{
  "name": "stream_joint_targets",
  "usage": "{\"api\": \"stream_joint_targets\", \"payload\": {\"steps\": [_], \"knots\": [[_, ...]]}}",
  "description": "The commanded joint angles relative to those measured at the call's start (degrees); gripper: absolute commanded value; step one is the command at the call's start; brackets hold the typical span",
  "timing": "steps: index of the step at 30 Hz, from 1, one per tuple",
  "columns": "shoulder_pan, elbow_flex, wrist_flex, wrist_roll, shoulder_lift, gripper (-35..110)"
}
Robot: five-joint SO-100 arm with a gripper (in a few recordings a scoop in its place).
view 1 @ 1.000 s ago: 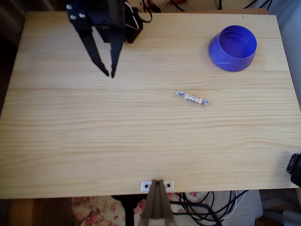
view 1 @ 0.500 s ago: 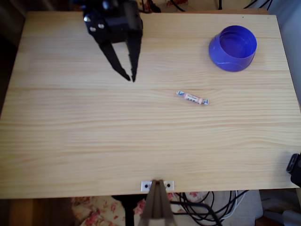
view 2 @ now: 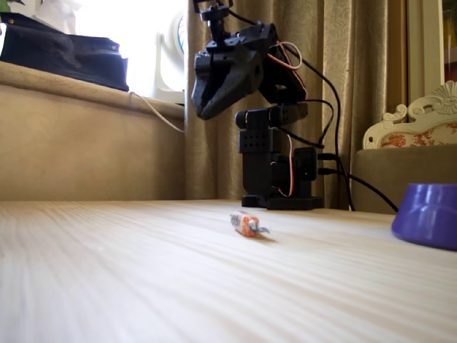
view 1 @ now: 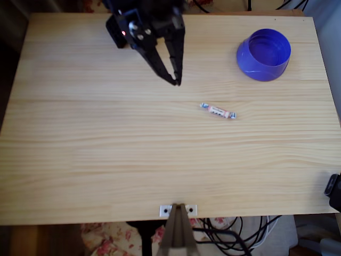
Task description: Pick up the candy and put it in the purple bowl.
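The candy (view 1: 217, 111), a slim pinkish-white wrapped sweet with twisted ends, lies flat on the wooden table (view 1: 106, 160) right of centre; a fixed view shows the candy (view 2: 247, 225) end-on. The purple bowl (view 1: 264, 54) stands upright at the far right, and its side (view 2: 428, 214) shows at the right edge of a fixed view. My black gripper (view 1: 176, 82) hangs above the table, up and to the left of the candy, fingers pointing down, shut with the tips together and nothing between them. It shows well clear of the tabletop as the gripper (view 2: 201, 114).
The arm's base (view 2: 275, 168) stands at the table's far edge with cables trailing right. A camera mount (view 1: 178, 210) is clamped to the near edge. A sofa back and curtain lie behind the table.
The gripper has swung to the right across the far part of the table, from the far left toward the candy. Candy and bowl have not moved.
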Motion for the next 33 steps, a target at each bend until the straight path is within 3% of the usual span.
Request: {"api": "stream_joint_targets", "payload": {"steps": [1, 9, 14, 21, 33], "knots": [[-3.25, -4.66, -3.25, -3.96, -0.44, -1], [-8.26, -8.61, -5.8, -7.91, -9.23, -1], [-10.02, -17.93, -1.23, -15.64, -22.24, -1], [-12.22, -26.89, -2.81, -17.14, -39.02, -1], [-13.71, -34.98, -5.89, -14.68, -55.63, 19]]}}
